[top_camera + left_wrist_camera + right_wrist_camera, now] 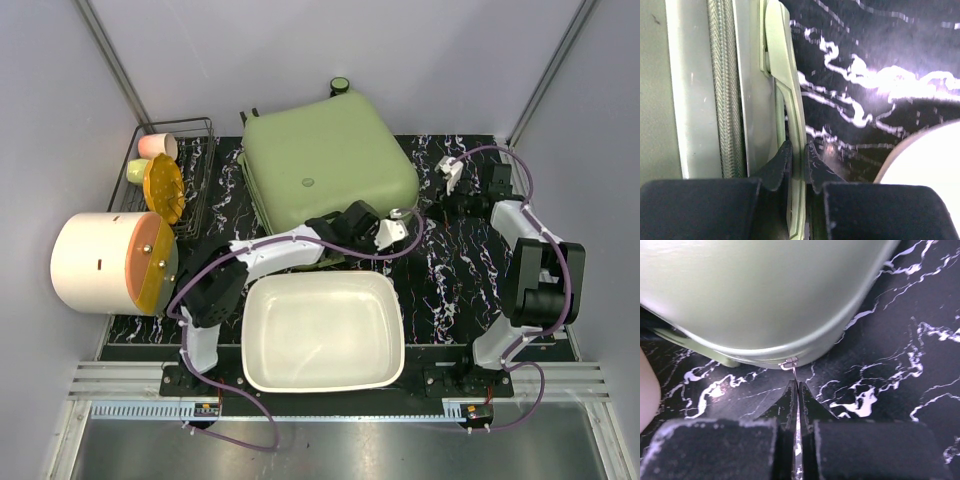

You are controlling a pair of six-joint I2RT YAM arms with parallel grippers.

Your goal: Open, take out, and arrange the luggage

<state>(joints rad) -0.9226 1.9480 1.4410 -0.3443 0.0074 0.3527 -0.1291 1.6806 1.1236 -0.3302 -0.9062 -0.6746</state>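
Two cups (158,146) and an orange plate (163,187) sat in a wire rack (195,160) at the far left. A white drum (100,262) lay on its side just in front of the rack. Next along, the left gripper (799,150) pinched its fingers narrowly on a pale green strip (792,105) running along the side of the luggage (325,165). That case lay flat and closed towards the back of the marbled black table (460,260), near its middle. The white bin (320,335) stood just in front of it. At the case's right corner, the right gripper (795,387) was clamped tight on the thin silver zipper pull (789,363), fingertips just off the green shell.
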